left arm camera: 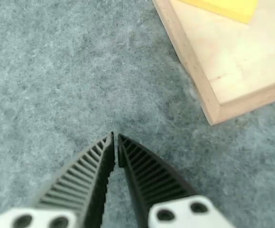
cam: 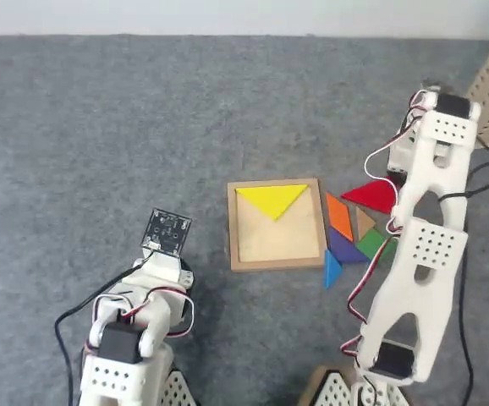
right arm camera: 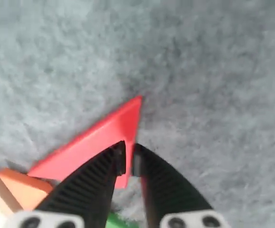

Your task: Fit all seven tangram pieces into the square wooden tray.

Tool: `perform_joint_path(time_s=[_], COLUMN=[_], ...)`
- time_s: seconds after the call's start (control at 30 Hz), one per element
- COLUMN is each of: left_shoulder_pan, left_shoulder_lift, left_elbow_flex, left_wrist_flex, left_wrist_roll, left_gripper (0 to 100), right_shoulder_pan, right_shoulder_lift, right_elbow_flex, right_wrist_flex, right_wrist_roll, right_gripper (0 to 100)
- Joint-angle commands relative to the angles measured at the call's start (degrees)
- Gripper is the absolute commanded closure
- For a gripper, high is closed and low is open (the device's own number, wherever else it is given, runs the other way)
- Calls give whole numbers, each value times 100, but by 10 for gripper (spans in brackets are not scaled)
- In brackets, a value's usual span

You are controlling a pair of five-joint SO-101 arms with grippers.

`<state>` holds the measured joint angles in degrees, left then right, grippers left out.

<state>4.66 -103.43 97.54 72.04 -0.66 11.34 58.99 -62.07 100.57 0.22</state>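
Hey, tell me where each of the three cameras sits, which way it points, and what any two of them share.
High view: fixed above the table, facing down on the wooden tray, loose pieces and both arms.
Left wrist view: on the left arm, facing down past the left gripper at a tray corner.
Right wrist view: on the right arm, facing down past the right gripper at the red triangle.
Shared: high and left wrist views both show the tray's yellow triangle.
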Motion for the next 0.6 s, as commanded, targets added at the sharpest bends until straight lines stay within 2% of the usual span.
perform_joint_path(time_s=[0.0,0.1,0.3,0.47,0.57], left_shoulder_pan=[-18,-18,-18,-18,-18], left_shoulder_lift=[-114,-114,-114,-114,-114], left_elbow_flex=[-101,-101,-101,-101,-101], left_wrist_flex=[35,35,35,35,35], left_wrist_roll=[44,44,44,44,44], left_gripper=[988,988,988,988,988], right_shoulder_pan=[-31,-365,-1402,-1991,-2053], right_shoulder_lift=[-681,-875,-1033,-848,-462], right_elbow_flex=[-132,237,484,651,677], right_wrist_flex=[242,233,84,-303,-251], right_wrist_roll=[-765,-1169,-1240,-791,-580], right_gripper=[898,894,893,896,896])
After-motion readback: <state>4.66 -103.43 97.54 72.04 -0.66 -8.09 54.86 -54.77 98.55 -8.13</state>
